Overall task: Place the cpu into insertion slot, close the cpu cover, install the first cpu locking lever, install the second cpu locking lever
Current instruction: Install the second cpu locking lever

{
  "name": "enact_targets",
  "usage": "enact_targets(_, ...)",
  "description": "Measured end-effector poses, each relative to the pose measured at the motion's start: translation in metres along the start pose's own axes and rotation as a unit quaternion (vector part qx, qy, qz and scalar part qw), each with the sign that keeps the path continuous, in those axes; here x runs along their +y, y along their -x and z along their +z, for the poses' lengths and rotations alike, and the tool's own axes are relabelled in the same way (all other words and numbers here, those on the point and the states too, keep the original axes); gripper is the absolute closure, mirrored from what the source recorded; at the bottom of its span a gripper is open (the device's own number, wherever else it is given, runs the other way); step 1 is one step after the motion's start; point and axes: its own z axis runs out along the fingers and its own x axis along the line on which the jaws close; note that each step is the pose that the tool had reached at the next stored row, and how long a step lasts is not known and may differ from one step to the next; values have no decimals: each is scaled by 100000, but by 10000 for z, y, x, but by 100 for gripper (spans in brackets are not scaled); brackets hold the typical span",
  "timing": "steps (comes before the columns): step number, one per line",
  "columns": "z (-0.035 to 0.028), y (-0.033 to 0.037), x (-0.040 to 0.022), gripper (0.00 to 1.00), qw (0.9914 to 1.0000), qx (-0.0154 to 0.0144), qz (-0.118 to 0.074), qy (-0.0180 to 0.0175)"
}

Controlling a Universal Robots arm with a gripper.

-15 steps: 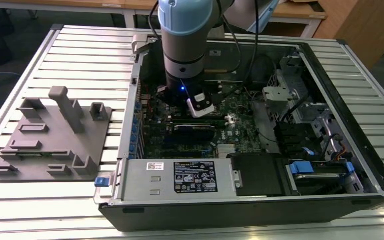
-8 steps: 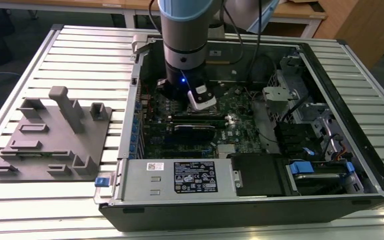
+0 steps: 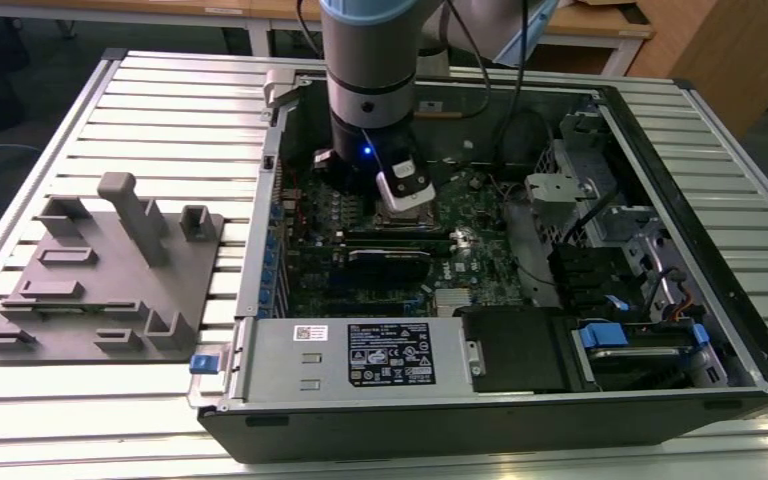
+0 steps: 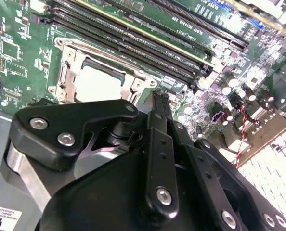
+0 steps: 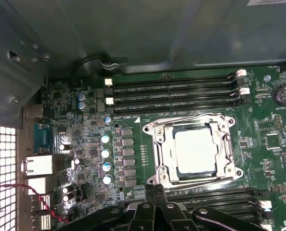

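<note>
Your single arm reaches down into the open black computer case, which lies on the slatted metal table. Its black gripper hangs just above the green motherboard, close beside the socket. In the first wrist view the finger tips meet in a narrow point with no object between them, so you may record the jaws as together and empty. The small square cpu with the dull silver-grey top sits flat inside the insertion slot, the square recess edged by a silvery rim. The cpu cover, a thin silvery frame plate with a large square window, lies down over the chip, framing its top. Thin wire levers run along the socket edges; whether they are latched cannot be told. In the second wrist view the same chip shows pale inside its frame beyond the black finger linkages. Long black memory slots lie just beside the socket. A grey moulded fixture tray rests on the table at the exterior view's left, well apart from the case.
</note>
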Motion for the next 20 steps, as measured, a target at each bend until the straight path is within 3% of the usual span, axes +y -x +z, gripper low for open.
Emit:
enact_targets(4, -2, 28, 3, 89, 100000, 14, -1, -23)
enact_targets(15, 24, 413, 42, 89, 100000, 20, 8, -15)
enact_targets(18, 27, 432, 57, 89, 100000, 10, 9, -102)
enact_targets(20, 34, 428, 95, 89, 99999, -15, -16, -373)
